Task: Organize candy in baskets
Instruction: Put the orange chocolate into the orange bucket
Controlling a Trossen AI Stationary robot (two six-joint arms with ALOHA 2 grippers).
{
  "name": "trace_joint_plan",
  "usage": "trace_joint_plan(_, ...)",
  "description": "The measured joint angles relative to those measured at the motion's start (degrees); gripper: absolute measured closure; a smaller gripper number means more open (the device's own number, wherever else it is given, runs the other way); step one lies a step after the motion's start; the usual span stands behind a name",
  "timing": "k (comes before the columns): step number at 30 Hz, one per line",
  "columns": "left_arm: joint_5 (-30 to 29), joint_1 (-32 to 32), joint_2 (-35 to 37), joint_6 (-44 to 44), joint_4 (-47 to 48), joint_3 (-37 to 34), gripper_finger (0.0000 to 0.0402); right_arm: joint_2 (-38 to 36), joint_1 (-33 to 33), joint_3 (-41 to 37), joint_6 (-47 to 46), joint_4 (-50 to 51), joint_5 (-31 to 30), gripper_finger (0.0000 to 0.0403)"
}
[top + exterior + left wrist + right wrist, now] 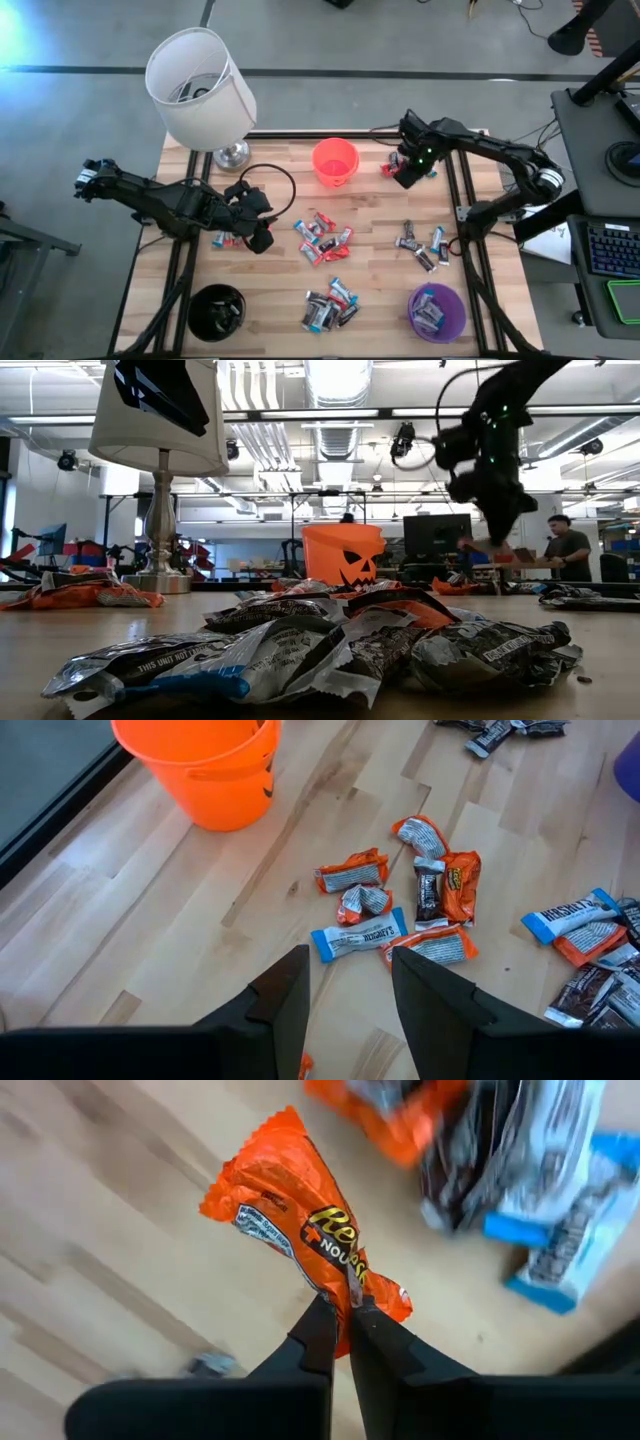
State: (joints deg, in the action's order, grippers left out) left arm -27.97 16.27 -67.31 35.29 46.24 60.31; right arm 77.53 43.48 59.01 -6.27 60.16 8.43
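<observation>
My right gripper is shut on an orange-wrapped candy, at the table's far right, right of the orange bucket. In the low view it hangs well above the table. More candies lie below it. My left gripper is open over the table's left side, touching nothing; a cluster of orange, blue and dark candies lies flat ahead of it. The black bucket and the purple bucket stand at the near edge, candies inside. My right gripper pinches the orange candy between its two fingertips, by the wrapper's edge at one end. The rest of the wrapper sticks out beyond the fingertips. The candy looks lifted clear of the table.
A lamp with a large white shade stands at the far left corner. Candy piles lie mid-table, near the front and on the right. A person stands beyond the table.
</observation>
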Motion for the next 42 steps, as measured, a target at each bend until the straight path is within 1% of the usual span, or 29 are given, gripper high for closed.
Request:
trace_joint_plan(5,0.0,0.0,0.0,0.0,0.0,0.0,0.0276,-0.9,-1.2,5.0,-1.8,-3.4,3.0,0.039)
trace_joint_plan(7,0.0,0.0,0.0,0.0,0.0,0.0,0.0276,-0.4,-1.8,7.6,-2.2,-5.1,4.1,0.039)
trace_joint_plan(11,0.0,0.0,0.0,0.0,0.0,0.0,0.0276,1.8,-3.4,12.3,-2.3,-8.1,4.2,0.039)
trace_joint_plan(15,0.0,0.0,0.0,0.0,0.0,0.0,0.0276,5.3,-4.8,17.2,-2.0,-8.7,5.6,0.039)
trace_joint_plan(26,0.0,0.0,0.0,-0.2,0.1,0.0,0.0276,16.5,-8.9,28.1,0.9,-8.6,5.8,0.039)
trace_joint_plan(29,0.1,0.0,0.0,-0.2,0.4,0.0,0.0276,19.0,-9.9,30.2,1.2,-8.6,7.2,0.039)
trace_joint_plan(34,0.1,0.0,0.0,1.4,3.9,0.0,0.0276,21.9,-11.2,32.6,1.9,-9.3,7.2,0.039)
trace_joint_plan(42,0.1,0.0,0.0,4.9,12.4,0.0,0.0276,22.7,-11.8,33.5,3.2,-11.4,7.0,0.039)
